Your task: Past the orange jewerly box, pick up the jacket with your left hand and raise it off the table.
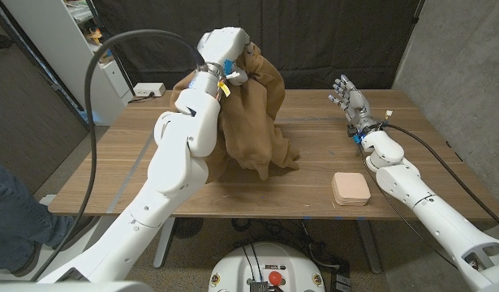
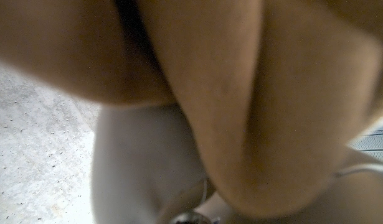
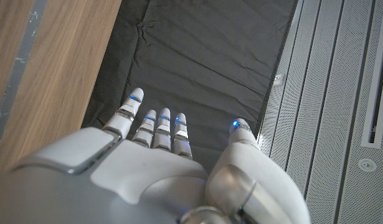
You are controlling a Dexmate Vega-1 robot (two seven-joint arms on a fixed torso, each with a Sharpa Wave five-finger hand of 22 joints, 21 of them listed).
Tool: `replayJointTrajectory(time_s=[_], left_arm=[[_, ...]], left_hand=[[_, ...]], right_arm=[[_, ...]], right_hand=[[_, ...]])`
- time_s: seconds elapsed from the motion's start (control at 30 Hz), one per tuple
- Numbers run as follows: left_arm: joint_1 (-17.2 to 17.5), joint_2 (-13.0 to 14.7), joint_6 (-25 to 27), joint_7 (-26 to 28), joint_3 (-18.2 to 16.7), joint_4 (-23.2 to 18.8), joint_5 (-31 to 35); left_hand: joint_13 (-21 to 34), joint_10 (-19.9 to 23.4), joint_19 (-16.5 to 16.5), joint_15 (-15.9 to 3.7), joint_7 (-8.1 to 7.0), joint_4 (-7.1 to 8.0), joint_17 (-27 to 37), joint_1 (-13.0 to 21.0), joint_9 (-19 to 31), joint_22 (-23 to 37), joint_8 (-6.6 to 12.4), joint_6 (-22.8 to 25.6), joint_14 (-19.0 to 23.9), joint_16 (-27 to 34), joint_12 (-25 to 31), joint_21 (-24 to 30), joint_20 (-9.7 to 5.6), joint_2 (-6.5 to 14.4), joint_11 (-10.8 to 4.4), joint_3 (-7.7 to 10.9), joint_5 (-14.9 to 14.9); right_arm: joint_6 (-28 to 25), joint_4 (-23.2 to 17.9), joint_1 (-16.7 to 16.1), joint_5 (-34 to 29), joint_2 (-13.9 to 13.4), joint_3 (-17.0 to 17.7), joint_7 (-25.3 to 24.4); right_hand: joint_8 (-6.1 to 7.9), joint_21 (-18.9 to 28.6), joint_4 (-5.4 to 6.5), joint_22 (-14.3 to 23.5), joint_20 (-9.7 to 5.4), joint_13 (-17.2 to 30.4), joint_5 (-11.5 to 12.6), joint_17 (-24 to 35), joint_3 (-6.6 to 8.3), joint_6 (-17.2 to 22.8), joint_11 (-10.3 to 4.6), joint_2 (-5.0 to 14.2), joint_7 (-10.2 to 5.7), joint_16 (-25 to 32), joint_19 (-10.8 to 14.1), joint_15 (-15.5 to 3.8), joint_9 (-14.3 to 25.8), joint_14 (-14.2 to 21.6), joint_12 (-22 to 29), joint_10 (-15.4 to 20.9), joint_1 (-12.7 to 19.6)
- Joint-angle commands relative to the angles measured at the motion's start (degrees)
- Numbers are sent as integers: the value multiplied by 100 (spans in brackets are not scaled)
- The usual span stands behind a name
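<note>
Jacket gripped and raised by left hand; right hand idle

Head view: brown fabric jacket (image 1: 253, 113) hangs bunched from the robot's white left hand (image 1: 225, 50), which grips its top well above the wooden table (image 1: 314, 142). The lower folds of the jacket drape down toward the tabletop near the middle; whether the hem touches the wood cannot be told. The left arm rises from the bottom left corner and covers part of the cloth. A pale orange, rounded-square jewelry box (image 1: 350, 188) sits near the front edge of the table, on the robot's right side of the jacket and apart from it. The white right hand (image 1: 349, 97) stands at the far right side of the table, fingers apart and pointing away from the robot, holding nothing. A white power strip (image 1: 148, 90) lies on the table's far left corner. A person's leg in blue jeans (image 1: 14, 215) shows at the left edge.

Left wrist view: blurred brown folds of the jacket (image 2: 272, 106) sit close against the lens, with grey concrete wall beside them.

Right wrist view: the right hand (image 3: 160, 162) is seen from the palm side, its fingers (image 3: 163, 124) extended and empty, beside the table's edge (image 3: 48, 68) and a dark curtain (image 3: 203, 56).
</note>
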Motion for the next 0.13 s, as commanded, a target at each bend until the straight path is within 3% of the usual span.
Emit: replayJointTrajectory(time_s=[0.03, 0.13], left_arm=[[593, 296, -119, 122, -654, -155, -1073], [707, 424, 17, 8, -794, -82, -1361]], left_hand=[[2, 71, -71, -4, 3, 20, -33, 1511, 57, 1, 4, 13, 33, -11, 0, 24, -249, 1515, -15, 57, 23], [-17, 78, -168, -29, -2, 25, -105, 1491, 90, -15, 6, -9, 66, -20, -20, -10, -229, 1518, -14, 51, 19]], right_arm=[[-263, -154, -12, -125, 4, -142, -155], [-361, -51, 96, -165, 56, -271, -83]], right_hand=[[32, 18, -6, 14, -2, 19, -4, 3, 8, 70, -15, 57, 6, 22, 65, 25, 23, 38, 14, 18, 31], [32, 17, -6, 14, -4, 19, -5, 3, 7, 70, -3, 56, 7, 23, 65, 25, 23, 41, 16, 22, 30]])
